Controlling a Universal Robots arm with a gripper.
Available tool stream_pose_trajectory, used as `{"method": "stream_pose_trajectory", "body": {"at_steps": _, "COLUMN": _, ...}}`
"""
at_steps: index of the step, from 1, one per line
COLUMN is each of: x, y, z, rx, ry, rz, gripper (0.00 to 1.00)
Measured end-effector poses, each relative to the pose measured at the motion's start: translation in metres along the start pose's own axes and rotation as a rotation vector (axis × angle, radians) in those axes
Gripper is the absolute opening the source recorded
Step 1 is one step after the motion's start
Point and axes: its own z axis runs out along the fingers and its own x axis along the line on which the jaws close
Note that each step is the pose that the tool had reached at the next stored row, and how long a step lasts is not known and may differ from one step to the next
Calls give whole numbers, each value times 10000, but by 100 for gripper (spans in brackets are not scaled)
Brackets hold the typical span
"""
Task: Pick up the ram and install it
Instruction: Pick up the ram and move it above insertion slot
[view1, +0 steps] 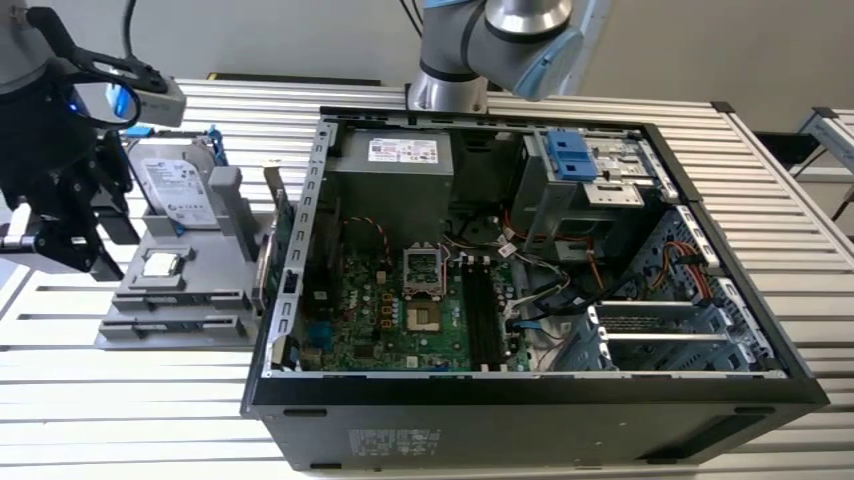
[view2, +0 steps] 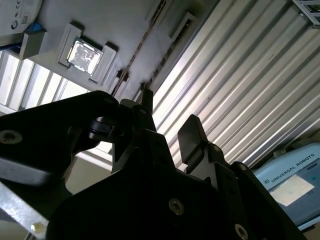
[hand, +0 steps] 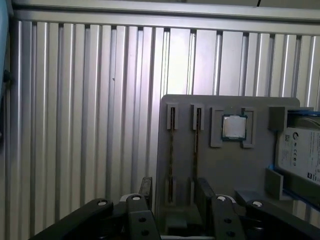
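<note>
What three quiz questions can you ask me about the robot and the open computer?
1. True or false: the black gripper is holding the thin dark ram stick.
2. What lies in the square pocket of the grey plastic holder? A) a small square silver processor chip; B) a red ball; C) a screwdriver.
3. Fill in: in the exterior view, the holder stands on the exterior view's ____ of the open black metal computer case.

Key: 1 false, the gripper is open and the ram stands on edge in a slot of the holder. 2 A. 3 left.
</note>
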Motion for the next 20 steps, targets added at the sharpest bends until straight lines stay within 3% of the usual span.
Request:
{"method": "stream_pose_trajectory", "body": {"at_steps": 9, "x": -4, "y": 0, "z": 54, "rx": 0, "ry": 4, "rz": 0, "gripper": 100}}
{"method": "stream_pose_trajectory", "body": {"at_steps": 20, "x": -24, "y": -1, "z": 110, "rx": -3, "ry": 107, "rz": 0, "gripper": 100}}
